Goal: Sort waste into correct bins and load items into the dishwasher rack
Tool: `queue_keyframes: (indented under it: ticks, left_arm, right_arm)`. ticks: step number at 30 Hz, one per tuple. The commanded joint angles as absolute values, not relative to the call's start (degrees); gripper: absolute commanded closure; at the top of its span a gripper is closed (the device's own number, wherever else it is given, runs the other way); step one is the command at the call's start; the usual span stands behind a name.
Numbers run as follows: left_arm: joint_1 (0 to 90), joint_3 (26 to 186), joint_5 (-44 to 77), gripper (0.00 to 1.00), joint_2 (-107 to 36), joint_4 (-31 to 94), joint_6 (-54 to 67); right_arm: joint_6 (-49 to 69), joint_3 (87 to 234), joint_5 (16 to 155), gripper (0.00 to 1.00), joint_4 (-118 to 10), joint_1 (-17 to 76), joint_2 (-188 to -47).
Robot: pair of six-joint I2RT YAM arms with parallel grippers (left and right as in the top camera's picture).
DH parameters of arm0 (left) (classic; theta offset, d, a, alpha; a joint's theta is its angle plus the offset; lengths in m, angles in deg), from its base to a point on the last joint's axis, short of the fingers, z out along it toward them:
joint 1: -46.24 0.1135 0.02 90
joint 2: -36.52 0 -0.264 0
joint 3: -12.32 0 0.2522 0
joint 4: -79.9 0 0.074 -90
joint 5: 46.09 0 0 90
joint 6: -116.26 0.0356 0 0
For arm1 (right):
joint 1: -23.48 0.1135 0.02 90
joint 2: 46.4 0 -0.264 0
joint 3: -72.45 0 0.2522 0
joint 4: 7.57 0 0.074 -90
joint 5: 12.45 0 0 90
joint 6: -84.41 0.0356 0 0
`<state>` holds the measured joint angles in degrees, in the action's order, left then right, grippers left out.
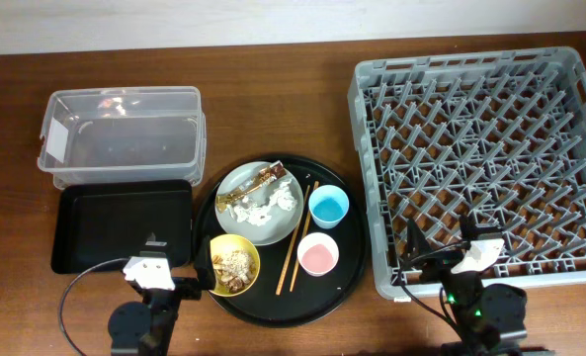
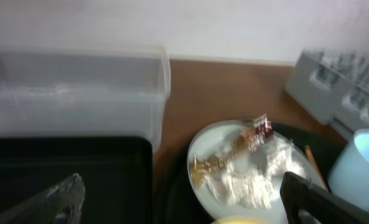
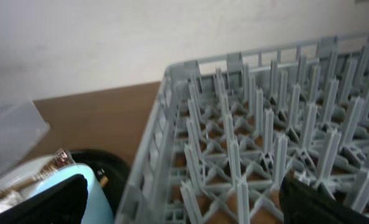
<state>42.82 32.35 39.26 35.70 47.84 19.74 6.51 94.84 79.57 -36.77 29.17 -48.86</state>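
The grey-green plate (image 1: pixel 261 203) holds white tissue scraps (image 1: pixel 273 206) and a brown-and-gold wrapper (image 1: pixel 253 186). It sits on a round black tray with the yellow bowl (image 1: pixel 233 265) of crumbly leftovers, blue cup (image 1: pixel 328 206), pink cup (image 1: pixel 318 254) and chopsticks (image 1: pixel 297 237). The clear tub (image 1: pixel 120 133) and shallow black tray (image 1: pixel 120 229) lie left; the grey rack (image 1: pixel 480 163) lies right. My left gripper (image 1: pixel 174 275) is open and empty near the bowl; its view shows the plate (image 2: pixel 246 168) ahead. My right gripper (image 1: pixel 441 249) is open and empty over the rack's front-left corner (image 3: pixel 265 143).
The round black tray (image 1: pixel 347 282) lies between the black bin tray and the rack, close to both. The left wrist view shows the clear tub (image 2: pixel 72 93), black tray (image 2: pixel 66 168) and blue cup (image 2: pixel 361 168). The blue cup (image 3: pixel 100 199) also shows in the right wrist view.
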Motion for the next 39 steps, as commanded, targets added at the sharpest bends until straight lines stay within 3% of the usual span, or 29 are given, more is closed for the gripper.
queue_keyframes:
  ticks: [1,11,19,22,30,32,37,39]
  left_arm:
    - [42.64,39.32,36.99,0.01,33.82,41.68,18.78]
    - [42.64,62.49,32.01,0.0,6.57,24.19,18.82]
    - [42.64,87.78,27.18,0.01,-22.13,3.99,23.45]
    - [42.64,89.04,27.13,0.01,-25.7,5.04,23.48]
    - [34.84,89.04,32.42,0.02,-39.4,29.96,37.16]
    - [32.7,89.04,32.79,0.09,-44.86,32.76,37.2]
    - [29.0,89.04,32.84,0.11,-58.83,36.6,37.75]
    - [28.74,89.02,33.25,0.18,-62.59,38.13,37.75]
  right_arm:
    - [7.34,104.48,80.9,0.01,-43.94,29.52,-52.49]
    - [7.32,130.4,84.42,0.01,-74.87,29.5,-78.54]
    - [6.93,134.35,85.91,0.01,-80.07,29.46,-87.18]
    - [6.93,134.42,85.91,0.01,-80.77,29.46,-87.18]
    - [6.93,134.42,85.93,0.01,-79.44,29.46,-87.18]
    - [6.93,134.42,85.93,0.01,-79.42,29.46,-87.18]
    - [6.93,134.42,85.93,0.01,-79.46,29.46,-87.18]
    - [6.93,134.42,85.93,0.01,-79.44,29.46,-87.18]
